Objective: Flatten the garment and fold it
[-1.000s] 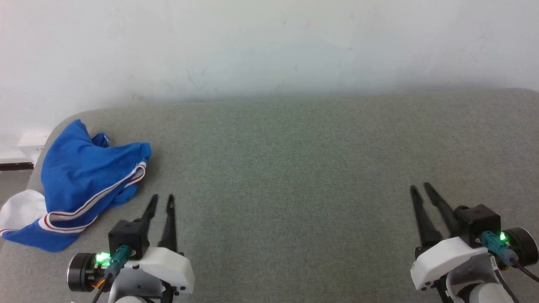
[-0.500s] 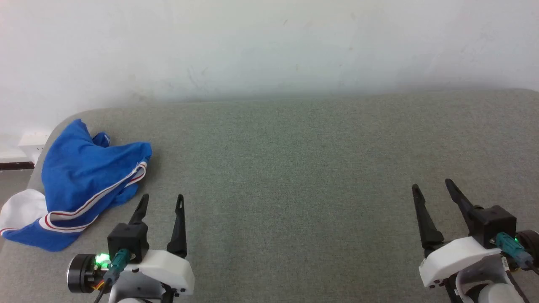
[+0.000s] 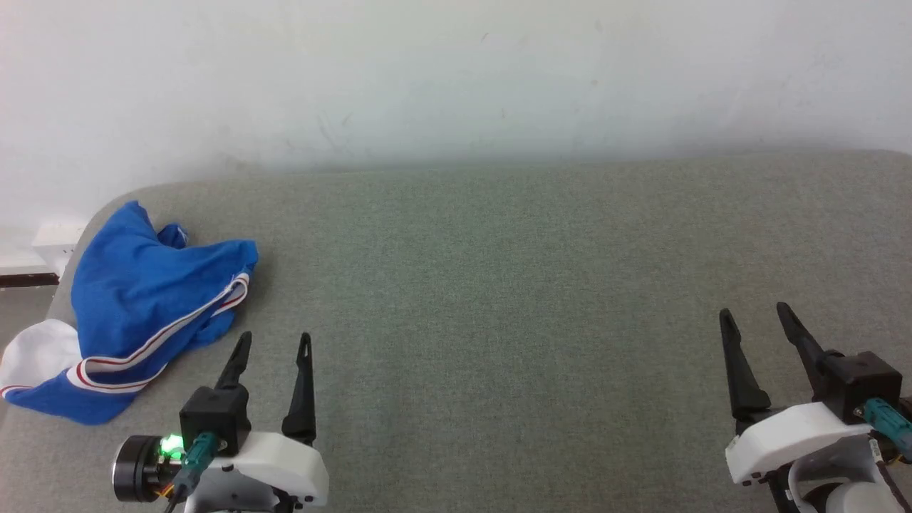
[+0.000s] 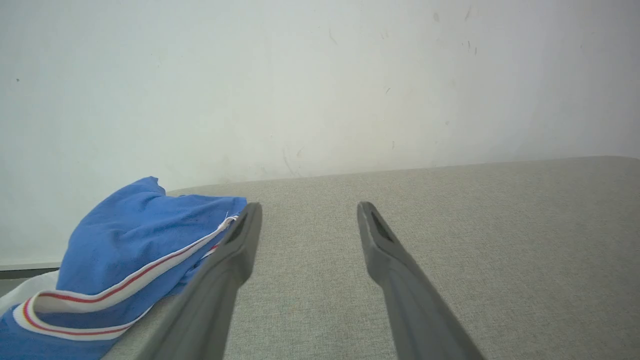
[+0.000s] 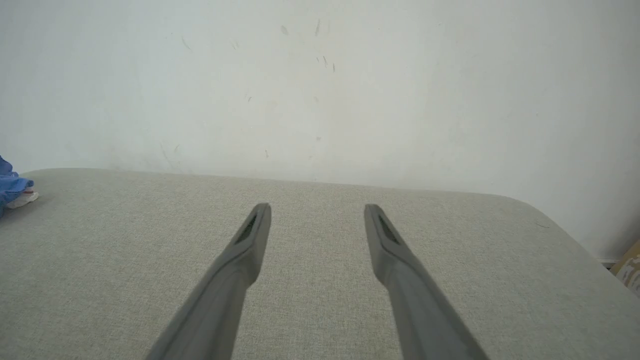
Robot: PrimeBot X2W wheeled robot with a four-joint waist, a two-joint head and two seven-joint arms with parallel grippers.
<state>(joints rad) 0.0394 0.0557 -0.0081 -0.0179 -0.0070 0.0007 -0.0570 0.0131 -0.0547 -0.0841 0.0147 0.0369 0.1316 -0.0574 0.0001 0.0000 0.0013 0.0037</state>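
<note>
The garment (image 3: 135, 299) lies crumpled in a heap at the left end of the grey padded table (image 3: 499, 285), blue with a red-and-white striped band and a white sleeve hanging over the table's left edge. My left gripper (image 3: 274, 340) stands open just right of the heap, apart from it, with nothing between its fingers. In the left wrist view the garment (image 4: 125, 260) lies left of the left gripper (image 4: 307, 207). My right gripper (image 3: 755, 312) is open at the lower right, far from the cloth. In the right wrist view the right gripper (image 5: 317, 207) hovers over bare table, and a blue scrap of garment (image 5: 10, 187) shows at the far left.
A white wall (image 3: 456, 78) rises right behind the table's far edge. The table's left end is rounded, with floor and a skirting board (image 3: 25, 278) beyond it. A cardboard corner (image 5: 631, 265) shows past the table's right end.
Both grippers have opened from about half open. The right gripper has shifted a little to the right and the left gripper has sunk slightly lower in the head view. The garment has not moved.
</note>
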